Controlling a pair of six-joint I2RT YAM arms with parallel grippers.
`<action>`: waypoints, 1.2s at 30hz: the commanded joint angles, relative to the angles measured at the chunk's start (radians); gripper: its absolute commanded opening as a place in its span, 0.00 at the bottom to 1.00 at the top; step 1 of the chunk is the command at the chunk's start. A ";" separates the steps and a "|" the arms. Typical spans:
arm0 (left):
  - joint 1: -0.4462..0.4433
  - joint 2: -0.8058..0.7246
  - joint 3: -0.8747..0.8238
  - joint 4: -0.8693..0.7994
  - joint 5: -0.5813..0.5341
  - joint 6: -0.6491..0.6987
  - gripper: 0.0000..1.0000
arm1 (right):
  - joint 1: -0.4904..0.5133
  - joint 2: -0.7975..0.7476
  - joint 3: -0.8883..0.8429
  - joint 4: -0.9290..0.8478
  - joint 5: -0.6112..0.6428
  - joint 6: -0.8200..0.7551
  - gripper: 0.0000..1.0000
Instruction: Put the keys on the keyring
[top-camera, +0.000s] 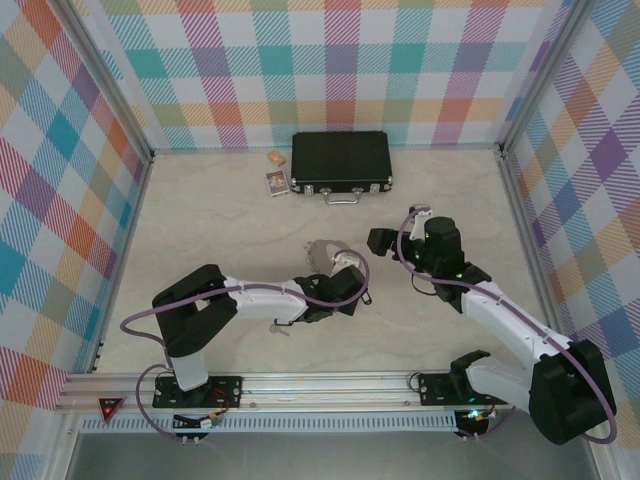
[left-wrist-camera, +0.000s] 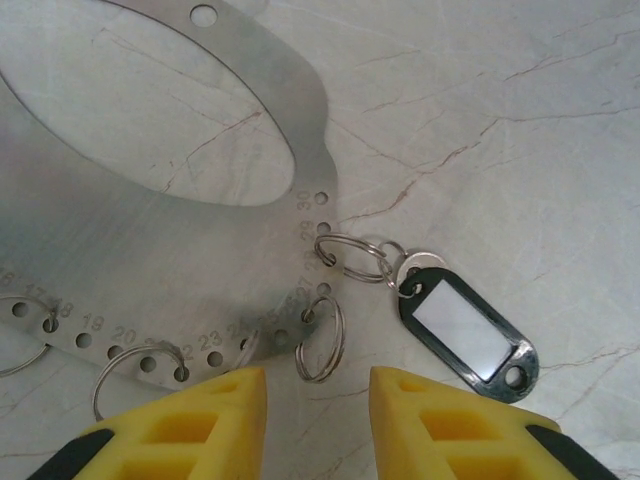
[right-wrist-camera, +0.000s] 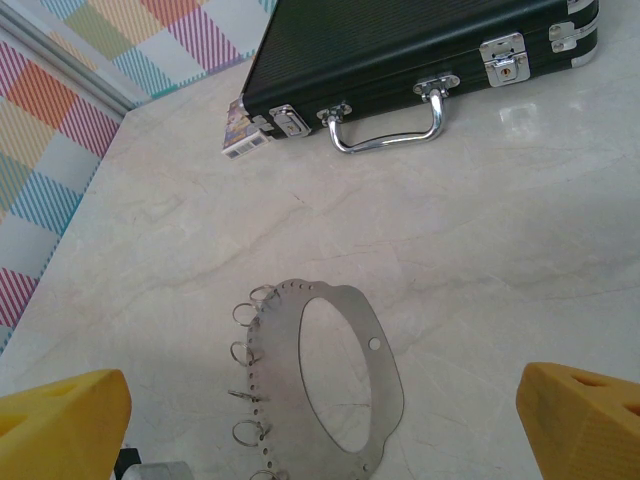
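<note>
The keyring (left-wrist-camera: 300, 110) is a flat grey metal hoop with numbered holes and wire loops (left-wrist-camera: 322, 340) along its rim; it lies flat on the table (right-wrist-camera: 340, 390), mid-table (top-camera: 320, 252). One key (left-wrist-camera: 424, 264) with a black oval tag (left-wrist-camera: 466, 331) lies beside the rim, its small ring linked to a loop (left-wrist-camera: 350, 257) at the hoop's edge. My left gripper (left-wrist-camera: 318, 400) hovers just short of the rim, its yellow fingers (left-wrist-camera: 200, 420) apart with nothing between them. Off to the hoop's right, my right gripper (right-wrist-camera: 320, 430) stands wide open and empty (top-camera: 392, 240).
A shut black case (top-camera: 340, 162) with a chrome handle (right-wrist-camera: 388, 125) lies at the back of the table. Small cards (top-camera: 277, 182) sit at its left end. Checked walls close in the left, right and back sides.
</note>
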 joint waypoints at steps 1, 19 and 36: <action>-0.012 0.024 0.030 -0.039 -0.031 0.027 0.30 | 0.006 -0.019 0.007 -0.005 -0.004 0.015 0.99; -0.012 0.082 0.080 -0.058 -0.099 0.062 0.21 | 0.005 -0.004 0.011 -0.001 -0.027 0.024 0.99; -0.011 -0.050 0.068 -0.130 -0.129 0.107 0.01 | 0.007 -0.013 0.010 -0.002 -0.025 0.028 0.99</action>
